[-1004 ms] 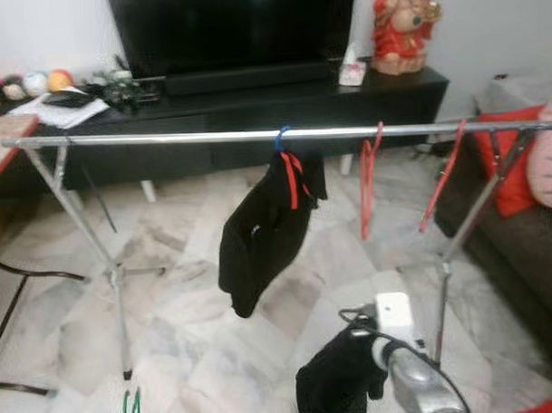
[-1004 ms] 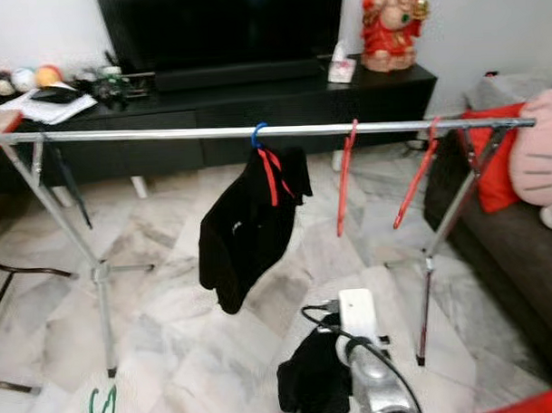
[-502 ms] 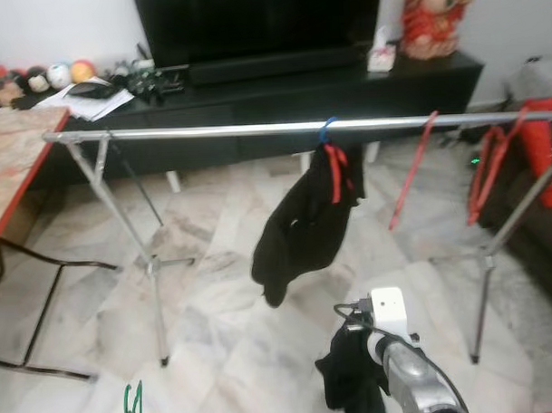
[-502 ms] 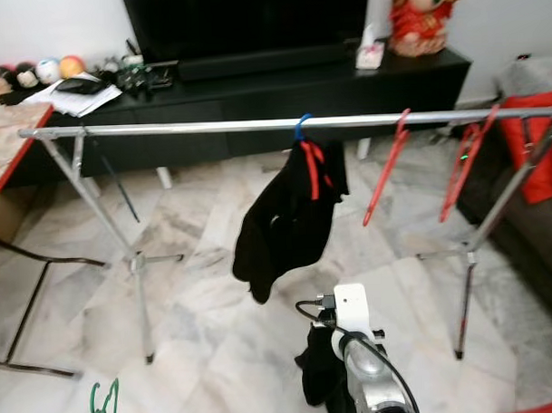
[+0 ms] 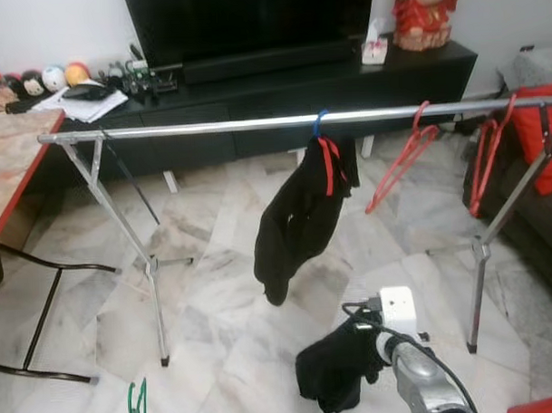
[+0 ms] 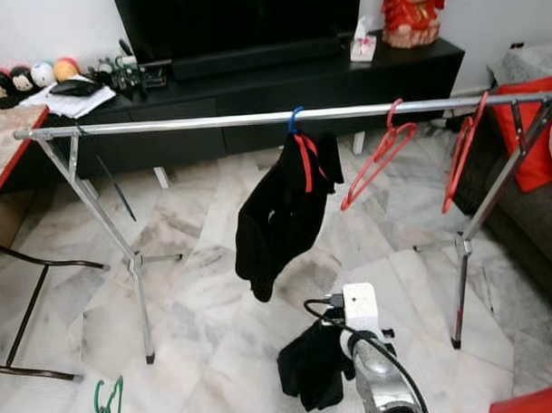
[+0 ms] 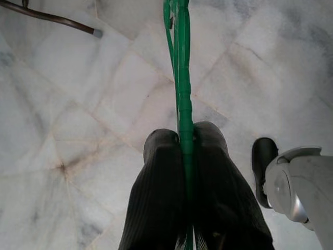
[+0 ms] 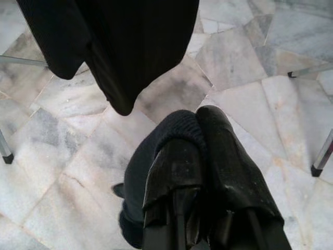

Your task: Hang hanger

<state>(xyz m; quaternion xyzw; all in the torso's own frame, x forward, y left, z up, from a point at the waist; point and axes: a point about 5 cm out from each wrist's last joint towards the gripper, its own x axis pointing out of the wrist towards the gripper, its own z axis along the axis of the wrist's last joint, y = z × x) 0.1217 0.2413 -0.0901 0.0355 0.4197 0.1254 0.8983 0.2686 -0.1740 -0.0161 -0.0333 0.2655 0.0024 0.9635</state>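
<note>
Green hanger clamped edge-on in left pincer, long axis running toward 12 o'clock (low over marble floor). Right pincer clenched on dark cloth.

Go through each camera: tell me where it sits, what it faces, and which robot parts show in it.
Left eye, head: looks down at the steel rack and hung black garment; right arm low.
Right eye, head: same scene, shifted; shares the red hangers.
Left wrist: looks along the left gripper, shut on a green hanger, at marble floor.
Right wrist: looks along the right gripper, shut on dark cloth; shares the hung garment.
</note>
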